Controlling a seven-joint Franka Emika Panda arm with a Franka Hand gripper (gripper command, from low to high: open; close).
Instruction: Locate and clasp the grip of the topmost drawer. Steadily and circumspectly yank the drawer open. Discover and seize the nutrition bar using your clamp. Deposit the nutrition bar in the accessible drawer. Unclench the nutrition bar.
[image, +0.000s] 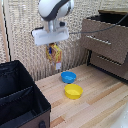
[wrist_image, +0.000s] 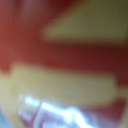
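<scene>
In the exterior view, the nearest thing is a black fabric bin (image: 20, 97) at the lower left corner, open at the top and with a divider inside. It stands on a light wooden floor (image: 100, 107). A little farther, near the middle of the floor, a yellow bowl (image: 73, 91) sits, and just behind it, close but apart from it, sits a blue bowl (image: 68, 77). Above the blue bowl the white arm (image: 55, 10) comes down from the top edge, and its clamp (image: 53, 47) hangs in the air under a pale flat base. The dark fingers are pinching the bar (image: 54, 55) by its upper part, so the jaws are pressed on it; the bar hangs upright below them, well above the bowls and touching nothing else. The bar is well apart from the dresser (image: 107, 42), which stands at the exterior view's right, farther back. Its top drawer (image: 105, 41) is pulled out and open, with a silver handle on the wood-grain front, and a lower drawer (image: 111, 64) beneath it is closed. A pale woven wall (image: 25, 35) is behind everything. The wrist view is filled by the blurred red and yellow wrapper of the bar (wrist_image: 65, 60), very near the camera, with a shiny reflection on it; the fingers cannot be seen there.
</scene>
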